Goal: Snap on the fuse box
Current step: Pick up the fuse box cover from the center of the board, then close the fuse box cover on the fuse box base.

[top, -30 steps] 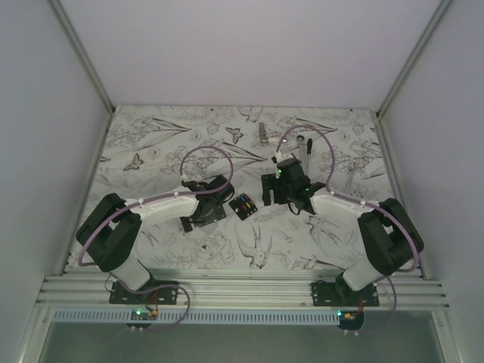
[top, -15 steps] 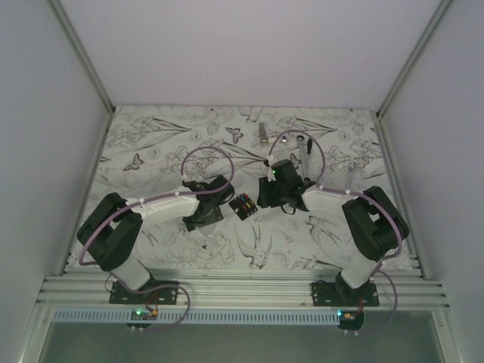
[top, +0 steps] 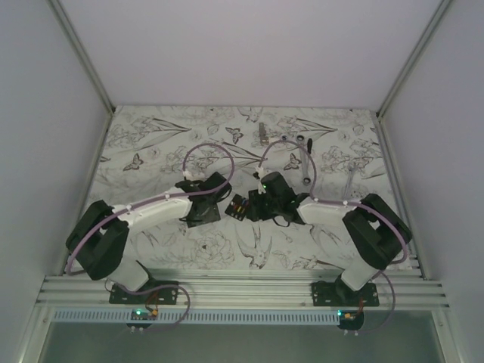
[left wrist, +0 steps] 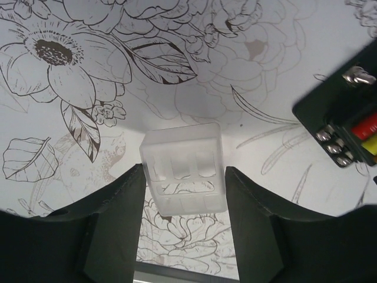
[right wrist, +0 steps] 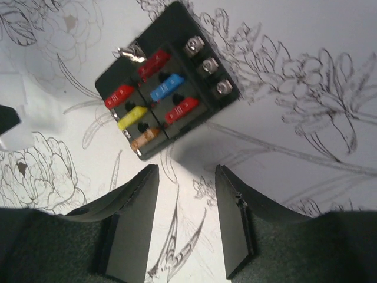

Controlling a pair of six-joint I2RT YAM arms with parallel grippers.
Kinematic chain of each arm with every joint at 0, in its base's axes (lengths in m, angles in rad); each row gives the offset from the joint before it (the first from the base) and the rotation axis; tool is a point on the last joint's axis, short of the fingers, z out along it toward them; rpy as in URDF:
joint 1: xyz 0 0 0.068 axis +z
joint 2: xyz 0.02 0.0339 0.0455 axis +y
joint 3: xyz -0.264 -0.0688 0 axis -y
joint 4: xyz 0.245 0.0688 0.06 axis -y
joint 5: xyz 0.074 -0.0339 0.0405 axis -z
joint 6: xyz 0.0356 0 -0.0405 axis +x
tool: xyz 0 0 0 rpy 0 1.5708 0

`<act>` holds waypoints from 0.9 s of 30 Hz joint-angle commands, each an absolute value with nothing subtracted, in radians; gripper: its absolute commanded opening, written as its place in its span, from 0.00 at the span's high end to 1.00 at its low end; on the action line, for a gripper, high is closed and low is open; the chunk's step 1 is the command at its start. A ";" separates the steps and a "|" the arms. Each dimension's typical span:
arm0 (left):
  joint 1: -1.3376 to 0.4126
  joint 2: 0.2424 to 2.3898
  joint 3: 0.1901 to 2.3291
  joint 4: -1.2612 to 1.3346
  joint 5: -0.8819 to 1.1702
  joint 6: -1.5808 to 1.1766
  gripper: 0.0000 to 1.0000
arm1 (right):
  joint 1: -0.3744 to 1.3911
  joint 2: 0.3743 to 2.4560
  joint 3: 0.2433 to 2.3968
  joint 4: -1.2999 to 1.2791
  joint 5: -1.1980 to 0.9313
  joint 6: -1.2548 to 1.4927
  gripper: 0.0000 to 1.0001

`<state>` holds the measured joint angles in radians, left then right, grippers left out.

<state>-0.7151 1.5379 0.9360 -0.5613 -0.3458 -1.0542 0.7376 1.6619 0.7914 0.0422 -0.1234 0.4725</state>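
The fuse box [top: 240, 205] is a small black block with red, blue and yellow fuses, lying on the patterned table between the two grippers. It shows at the right edge of the left wrist view [left wrist: 347, 118] and just ahead of the right fingers in the right wrist view [right wrist: 165, 112]. My left gripper [left wrist: 184, 194] is shut on a clear plastic cover [left wrist: 184, 171] and holds it just left of the box; in the top view the gripper [top: 224, 198] sits beside the box. My right gripper [right wrist: 185, 206] is open and empty, close to the box's right side [top: 255, 206].
A silver ratchet wrench [top: 303, 155] lies at the back right. A small metal part [top: 262, 134] lies at the back middle. A clear thin piece [top: 352, 178] lies at the right. The table has a floral and bird print.
The right arm has swung left, bringing its gripper up to the fuse box. The left gripper has stayed nearly in place, holding the clear cover close to the box.
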 commanded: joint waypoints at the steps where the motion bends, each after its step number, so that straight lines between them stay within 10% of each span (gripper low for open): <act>1: -0.714 1.488 0.965 -0.596 -0.312 -0.958 0.55 | 0.743 1.578 0.739 0.039 -0.006 0.510 0.48; 27: -0.805 1.859 1.501 -0.608 0.031 -0.088 0.65 | 0.631 1.052 0.411 0.020 0.365 0.554 0.19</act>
<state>-0.7994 1.8389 1.4754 -0.5648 -0.0437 -0.2161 0.6399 1.0958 0.4232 0.0105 0.3019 0.5362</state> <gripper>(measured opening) 0.552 0.807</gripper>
